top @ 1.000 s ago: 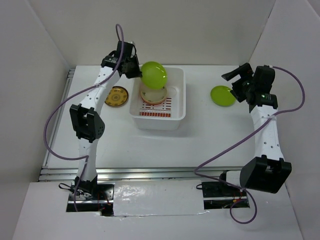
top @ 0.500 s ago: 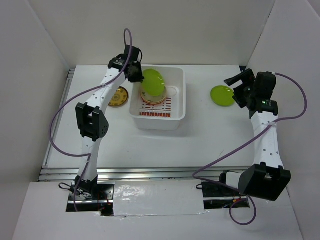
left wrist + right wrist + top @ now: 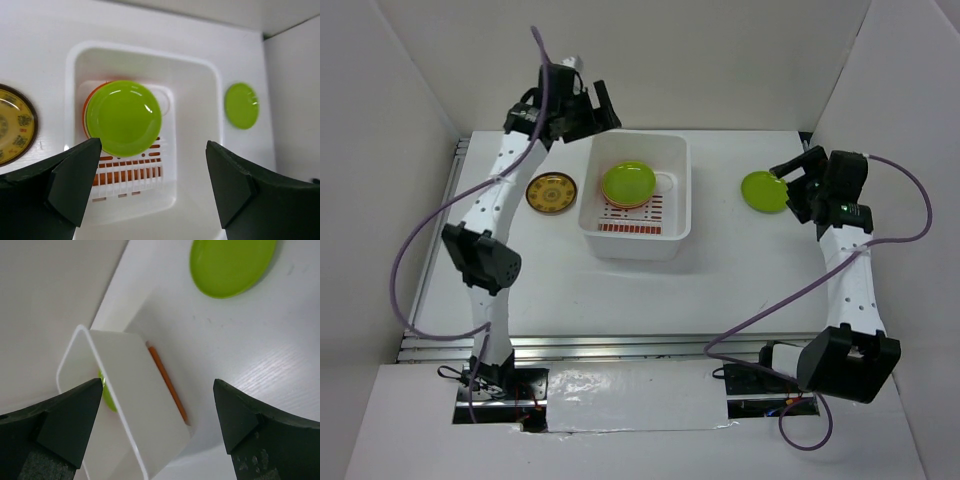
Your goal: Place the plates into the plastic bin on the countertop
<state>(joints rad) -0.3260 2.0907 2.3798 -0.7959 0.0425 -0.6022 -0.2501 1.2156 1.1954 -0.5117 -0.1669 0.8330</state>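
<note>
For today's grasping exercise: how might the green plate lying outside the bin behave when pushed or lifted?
The green plate looks glossy, so probably slippery to grip. Lying flat and shallow on the countertop, it would likely slide, not tip. Its crisp round rim suggests stiffness.

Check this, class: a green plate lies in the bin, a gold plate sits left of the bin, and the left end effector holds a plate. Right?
No. The left end effector holds nothing; the left wrist view shows its jaws open above the bin. The green plate in the bin and gold plate left of it are right.
</note>
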